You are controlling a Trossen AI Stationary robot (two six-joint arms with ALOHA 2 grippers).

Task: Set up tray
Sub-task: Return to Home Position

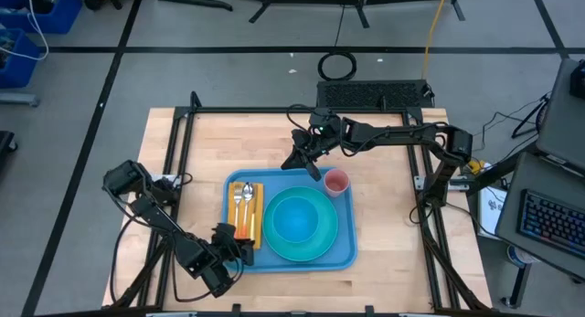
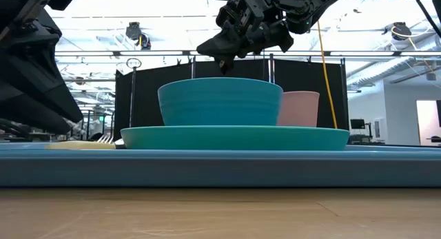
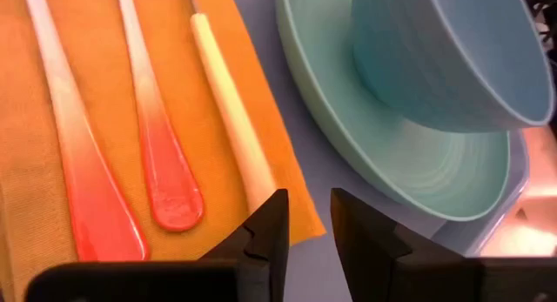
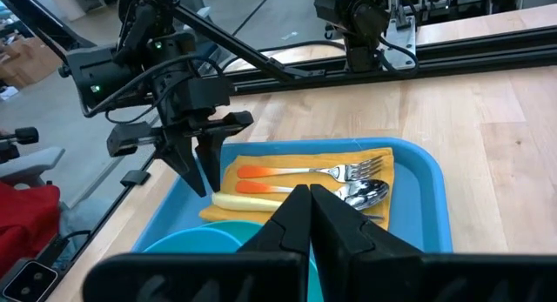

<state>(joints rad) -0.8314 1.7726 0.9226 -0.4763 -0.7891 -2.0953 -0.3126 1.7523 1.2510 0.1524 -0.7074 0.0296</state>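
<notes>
the light-blue tray (image 1: 344,255) lies mid-table (image 1: 402,226). in its side nearest the left arm, an orange napkin (image 1: 255,221) carries a fork (image 4: 305,172), spoon (image 4: 352,192) and pale-handled knife (image 4: 248,202) side by side. a teal plate (image 1: 325,245) with a bowl (image 1: 294,216) fills the tray's middle, and a pink cup (image 1: 336,182) stands in its far corner. the left gripper (image 1: 239,248) hangs over the tray's near edge by the knife handle, fingers slightly apart, empty. the right gripper (image 1: 311,164) is raised above the tray's far edge beside the cup, fingers pressed together.
</notes>
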